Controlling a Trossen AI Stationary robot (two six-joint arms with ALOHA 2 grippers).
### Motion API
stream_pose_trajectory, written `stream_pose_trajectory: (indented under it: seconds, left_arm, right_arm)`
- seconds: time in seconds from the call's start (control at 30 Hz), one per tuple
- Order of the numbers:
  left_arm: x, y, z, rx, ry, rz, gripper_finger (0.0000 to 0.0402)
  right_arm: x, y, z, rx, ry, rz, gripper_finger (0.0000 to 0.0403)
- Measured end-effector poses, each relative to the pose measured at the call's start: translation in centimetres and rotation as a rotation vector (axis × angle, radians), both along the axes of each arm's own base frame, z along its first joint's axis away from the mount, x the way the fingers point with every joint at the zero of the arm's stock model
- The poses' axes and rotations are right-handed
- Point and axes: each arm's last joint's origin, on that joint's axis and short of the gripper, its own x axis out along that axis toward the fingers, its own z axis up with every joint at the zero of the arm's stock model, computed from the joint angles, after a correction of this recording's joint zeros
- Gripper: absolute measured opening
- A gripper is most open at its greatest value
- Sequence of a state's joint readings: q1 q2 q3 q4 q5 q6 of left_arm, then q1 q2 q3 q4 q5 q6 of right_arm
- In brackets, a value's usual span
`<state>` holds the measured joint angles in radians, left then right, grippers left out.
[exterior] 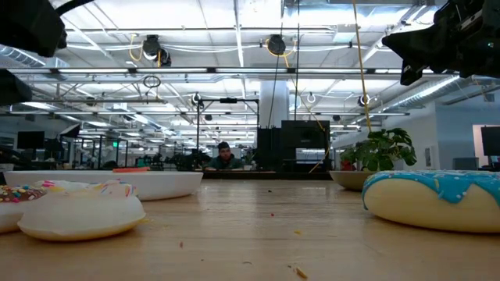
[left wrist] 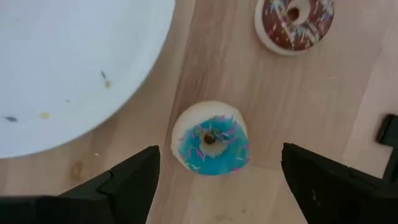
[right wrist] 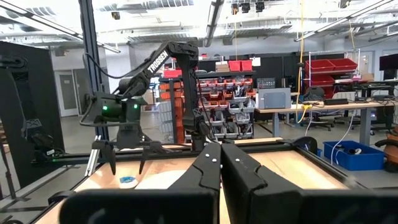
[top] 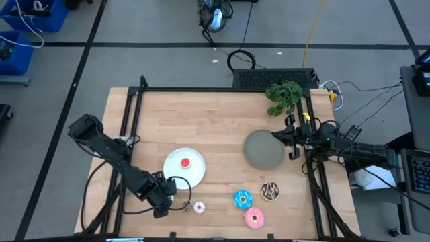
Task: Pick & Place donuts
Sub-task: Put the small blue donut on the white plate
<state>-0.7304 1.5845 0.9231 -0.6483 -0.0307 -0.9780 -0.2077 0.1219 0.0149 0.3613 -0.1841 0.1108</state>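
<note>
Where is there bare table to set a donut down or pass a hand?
The biggest free patch is the far half of the table, between the left rail and the plant, behind the white plate and grey plate. A narrower lane runs between the plates. The near edge is crowded: left gripper, whitish donut, blue-iced donut, chocolate donut, pink-iced donut.

Crowded front edge, open back half

Bare worktop (top: pixel 201 114) lies wide open behind the white plate (top: pixel 176 173) and grey plate (top: pixel 263 149). Along the front, donuts (top: pixel 242 199) sit close together; the plant (top: pixel 283 96) blocks the far right corner.
</note>
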Motion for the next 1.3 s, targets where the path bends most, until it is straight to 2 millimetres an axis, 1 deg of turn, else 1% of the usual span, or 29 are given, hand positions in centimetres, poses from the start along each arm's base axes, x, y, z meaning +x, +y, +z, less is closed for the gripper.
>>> stream_pose_trajectory:
  seconds: [0.4, 0.63, 0.8, 1.0, 1.17, 1.3]
  left_arm:
    - [-0.1, 0.5, -1.3, 0.012, -0.043, -0.033, 0.0333]
    - [0.7, -0.3, -3.2, 0.003, -0.036, -0.086, 0.0333]
    - [0.9, -0.4, -4.3, 0.038, -0.008, -0.102, 0.0333]
    - [0.8, -0.5, -4.4, 0.042, -0.004, -0.11, 0.0333]
    - [0.3, -0.9, -4.6, 0.089, -0.018, -0.175, 0.0331]
    - [0.0, -1.1, -4.6, 0.107, -0.025, -0.189, 0.031]
  right_arm:
    - [0.0, 0.0, 0.0, -0.002, 0.0, 0.0, 0.0]
    - [0.0, 0.0, 0.0, 0.0, 0.0, 0.0, 0.0]
    - [0.0, 0.0, 0.0, 0.001, -0.002, -0.003, 0.0]
    - [0.0, 0.0, 0.0, 0.001, 0.001, -0.003, 0.0]
    - [0.0, 0.0, 0.0, 0.002, 0.002, -0.004, 0.0]
    - [0.0, 0.0, 0.0, 0.002, 0.002, -0.004, 0.0]
